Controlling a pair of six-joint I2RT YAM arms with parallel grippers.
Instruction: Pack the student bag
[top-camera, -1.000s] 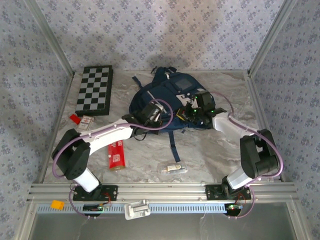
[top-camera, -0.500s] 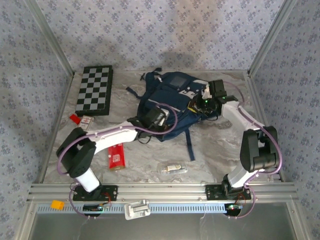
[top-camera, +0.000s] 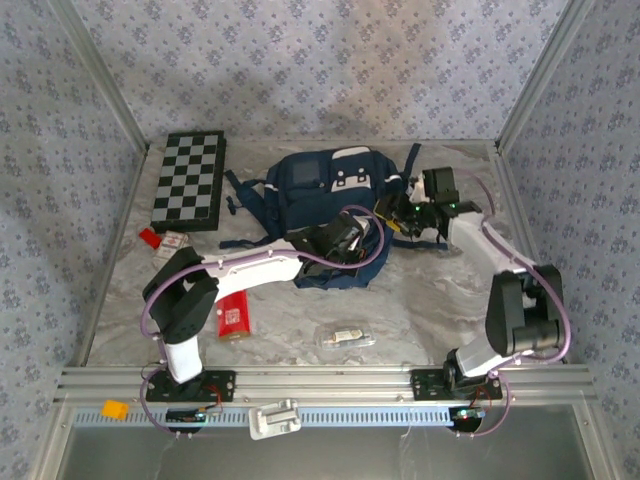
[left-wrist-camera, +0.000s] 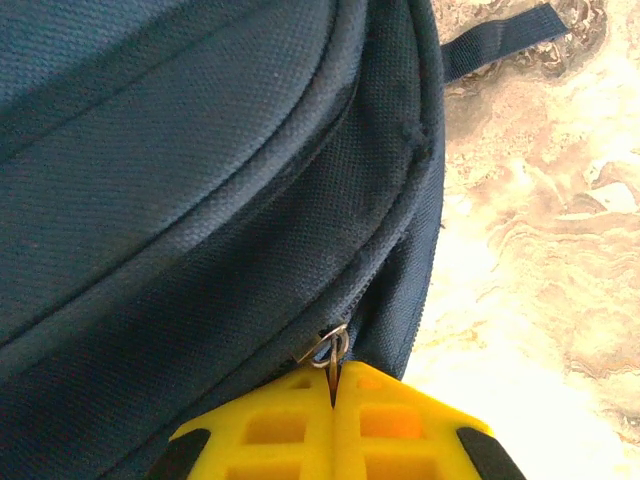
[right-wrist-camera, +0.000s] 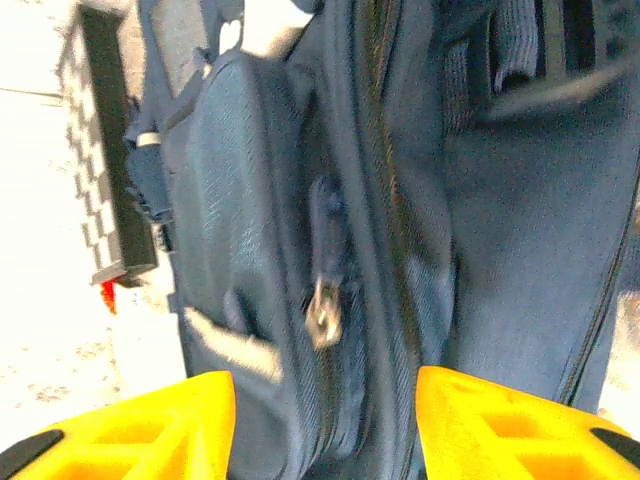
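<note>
1. Now the student bag (top-camera: 320, 190) lies by the middle of the table's (top-camera: 430, 300) far edge.
2. Left gripper (left-wrist-camera: 333, 390) is clenched on a zipper pull (left-wrist-camera: 335, 348); right gripper (right-wrist-camera: 322, 388) is spread open at the bag's right side, gripping nothing.
3. Unzipping seems to be the step in hand. Next, the left must hold the pull still while the right closes on the bag.

Blue-patterned fabric walls (top-camera: 330, 70) — marbled tabletop (top-camera: 430, 300), aluminium frame rails (top-camera: 330, 382).
</note>
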